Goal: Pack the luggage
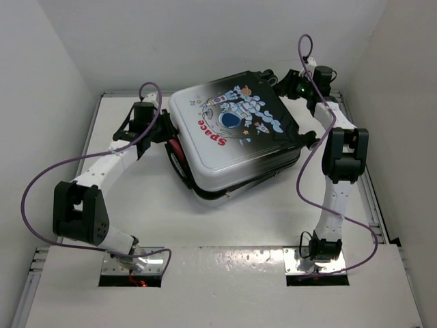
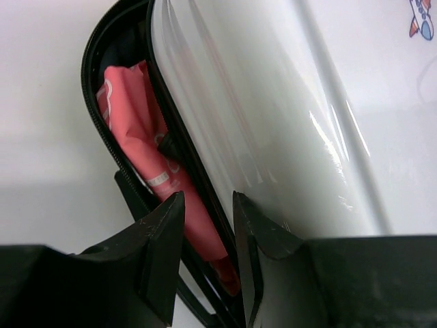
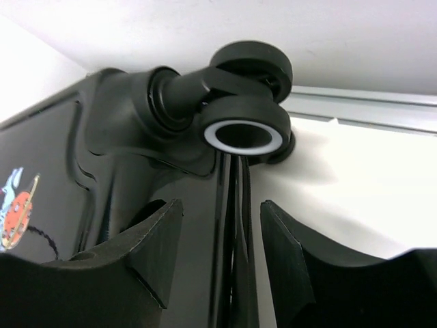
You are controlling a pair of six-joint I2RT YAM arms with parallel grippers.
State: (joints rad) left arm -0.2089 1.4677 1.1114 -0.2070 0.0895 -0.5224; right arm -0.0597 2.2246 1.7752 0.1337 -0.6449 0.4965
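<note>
Tuck the red cloth (image 2: pixel 133 130) inside the left seam before pressing shut the luggage (image 1: pixel 235 140), lying mid-table toward the far wall. Keep left gripper (image 2: pixel 208 201) and right gripper (image 3: pixel 218 208) unclenched, holding nothing, each astride the seam. Mind the wheel (image 3: pixel 246 130) at the far right corner; room to move on the near table (image 1: pixel 239 225).

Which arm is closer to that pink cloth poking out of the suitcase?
Left. The left gripper sits at the cloth in the suitcase's gap; the right gripper is at the opposite corner, by a wheel.
</note>
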